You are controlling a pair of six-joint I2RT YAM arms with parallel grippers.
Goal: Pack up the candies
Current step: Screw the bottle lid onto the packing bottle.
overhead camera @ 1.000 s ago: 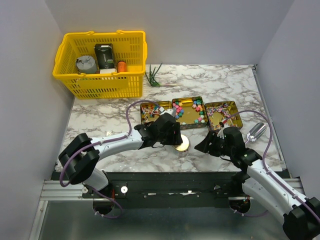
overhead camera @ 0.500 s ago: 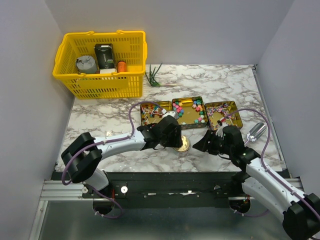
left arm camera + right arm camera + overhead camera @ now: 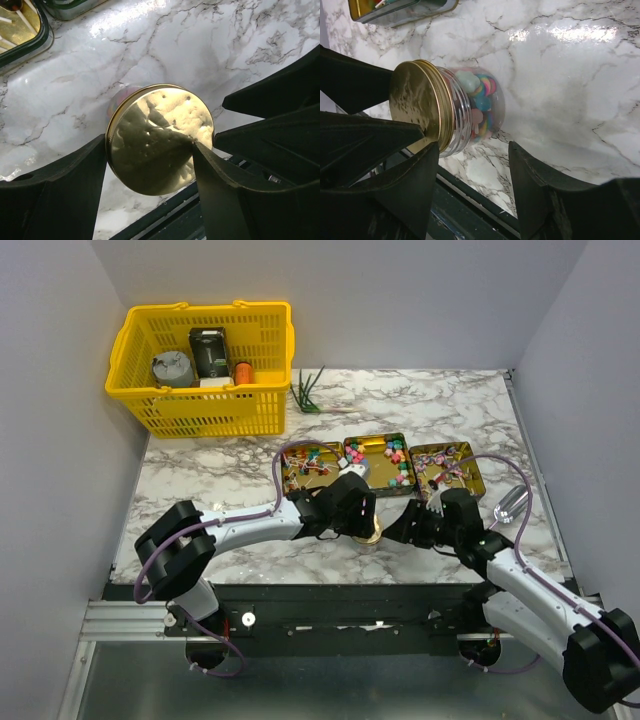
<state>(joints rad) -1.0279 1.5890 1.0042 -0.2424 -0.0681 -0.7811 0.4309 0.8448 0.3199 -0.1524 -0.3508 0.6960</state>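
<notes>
"Lifting away from the round gold lid [image 3: 160,137] is the delicate part, I think. How does your left gripper [image 3: 149,145] stand?"

"One finger is on each side of the lid, right at its rim. Whether they press it or only stand against it, I cannot tell from the pictures."

"Then please be careful. If one finger hangs on the rim while you rise, it can pull the glass jar [image 3: 475,110] over or drag it. The jar stands close to the near edge of the marble table [image 3: 220,470], so it does not have far to go before it falls."

"And the right gripper [image 3: 472,146]? Can it catch the jar?"

"I would not count on it. Its jaws are apart and hold nothing; the jar is just in front of them, not between them. Also, your two grippers are very near to each other here, so a quick sideways move can knock them together."

"Where are the candies [image 3: 480,100]?"

"Many are inside the jar, under the lid. More lie in the square tins [image 3: 380,462] behind it. Whether the lid is screwed fully down I cannot see. If it is loose and the jar tips, they spill out."
</notes>
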